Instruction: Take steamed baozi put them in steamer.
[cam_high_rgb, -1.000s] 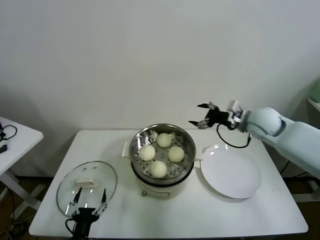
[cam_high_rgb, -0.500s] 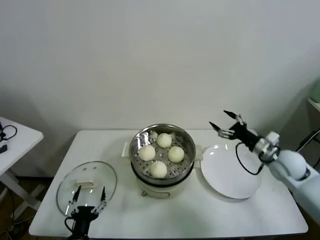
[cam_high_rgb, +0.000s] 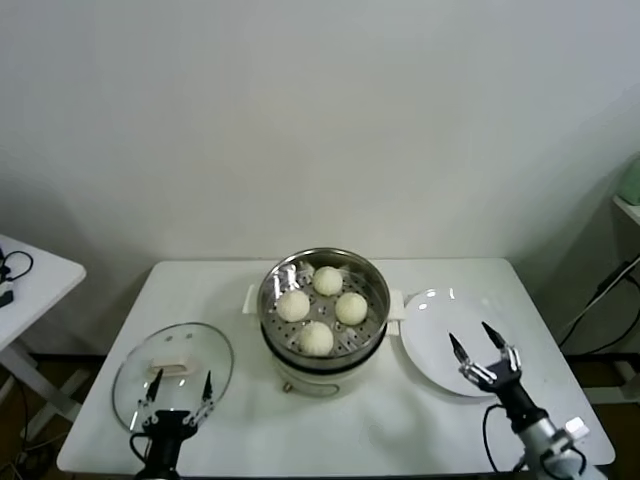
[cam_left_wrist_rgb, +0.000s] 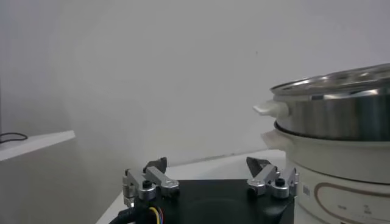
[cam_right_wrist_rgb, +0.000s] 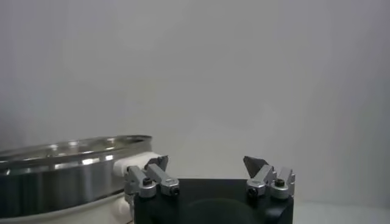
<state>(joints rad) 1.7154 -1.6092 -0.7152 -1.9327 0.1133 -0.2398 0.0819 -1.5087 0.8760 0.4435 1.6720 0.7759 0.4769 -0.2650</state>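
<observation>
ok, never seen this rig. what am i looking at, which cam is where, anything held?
It is a two-armed robot at a white table. The wide picture comes from its head camera, looking down; the other two come from cameras on each wrist, looking out past the jaws. On the table: a steamer holding four steamed baozi, a glass lid on the robot's left, and a bare white plate on its right. The left gripper hangs over the lid's near edge, the right gripper over the plate. Both sets of jaws are open; nothing is held.
</observation>
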